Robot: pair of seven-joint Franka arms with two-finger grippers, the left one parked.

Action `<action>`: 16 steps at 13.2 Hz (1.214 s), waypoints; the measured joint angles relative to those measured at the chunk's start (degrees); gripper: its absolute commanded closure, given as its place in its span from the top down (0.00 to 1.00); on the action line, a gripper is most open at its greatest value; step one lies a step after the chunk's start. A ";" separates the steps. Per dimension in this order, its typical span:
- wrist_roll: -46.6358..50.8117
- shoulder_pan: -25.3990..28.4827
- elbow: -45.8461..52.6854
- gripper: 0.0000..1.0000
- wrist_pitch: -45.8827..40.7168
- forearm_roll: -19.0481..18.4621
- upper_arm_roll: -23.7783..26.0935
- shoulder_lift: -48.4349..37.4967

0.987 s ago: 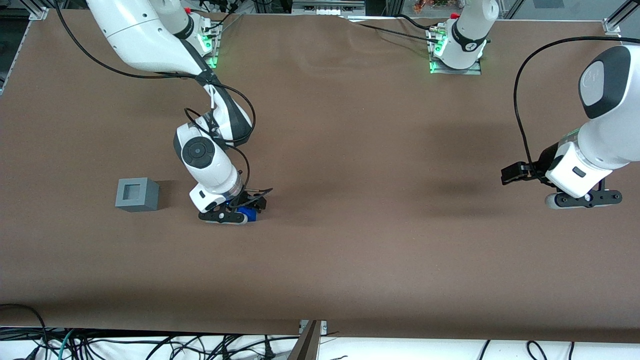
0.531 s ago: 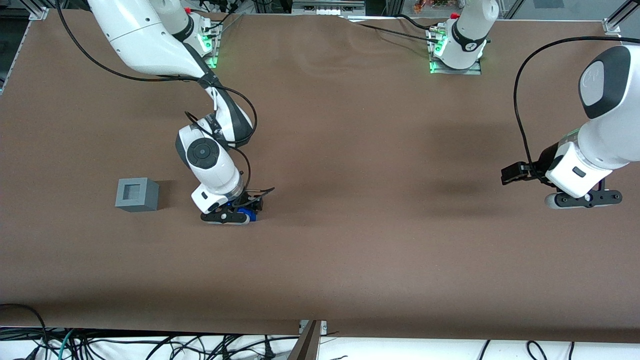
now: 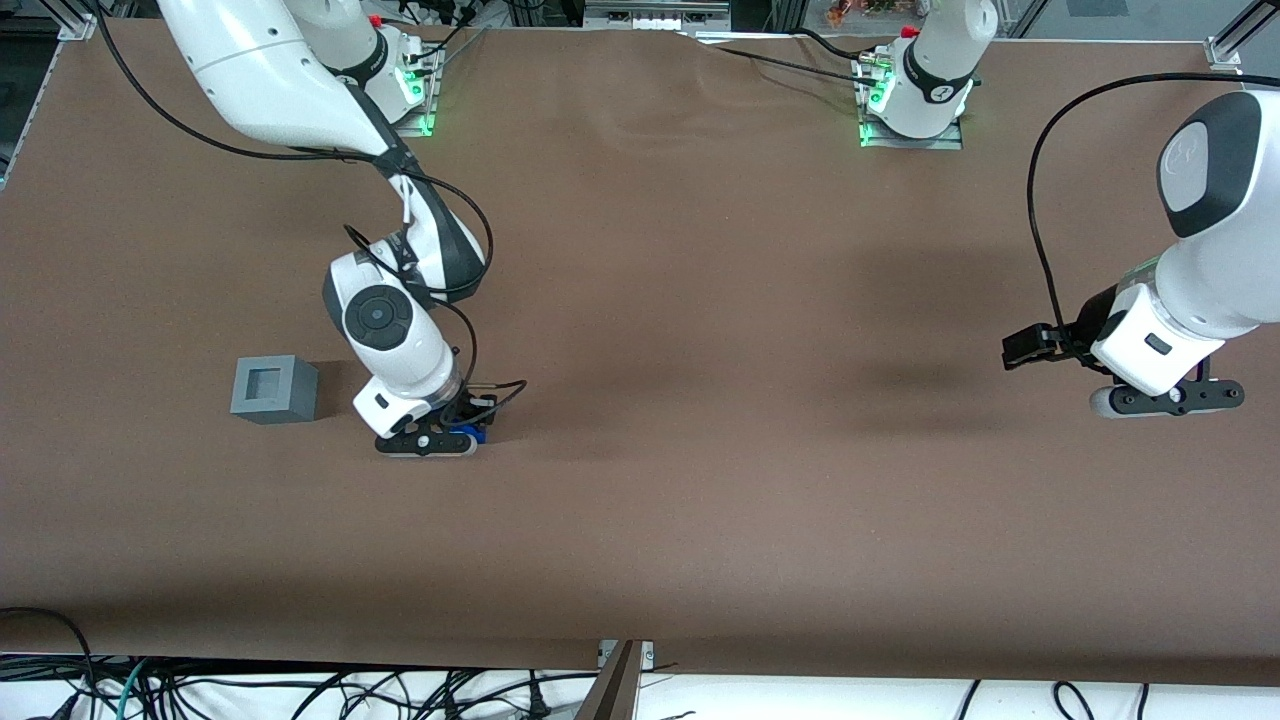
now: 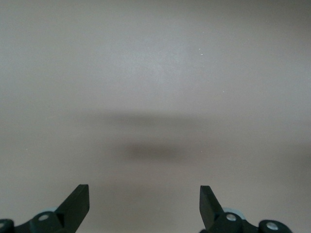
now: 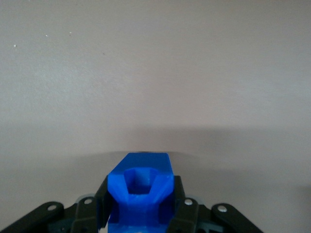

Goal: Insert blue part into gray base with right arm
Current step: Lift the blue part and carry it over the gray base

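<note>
My right arm's gripper point(image 3: 458, 438) is shut on the blue part point(image 3: 470, 435), holding it just above the brown table. In the right wrist view the blue part point(image 5: 141, 191) sits clamped between the two black fingers point(image 5: 99, 204), with its hollow end facing the camera. The gray base point(image 3: 273, 389), a light-gray cube with a square recess in its top, stands on the table beside the gripper, toward the working arm's end, a short gap away. It does not show in the right wrist view.
The brown table cover point(image 3: 700, 500) stretches wide around the gripper. The arm bases point(image 3: 915, 100) with green lights stand at the table edge farthest from the front camera. Cables hang below the near edge.
My gripper, with the blue part in it, has moved sideways toward the gray base, closing part of the gap. The base has not moved.
</note>
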 measured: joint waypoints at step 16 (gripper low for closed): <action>-39.97 -13.15 -27.78 0.24 0.88 6.76 -14.07 -29.04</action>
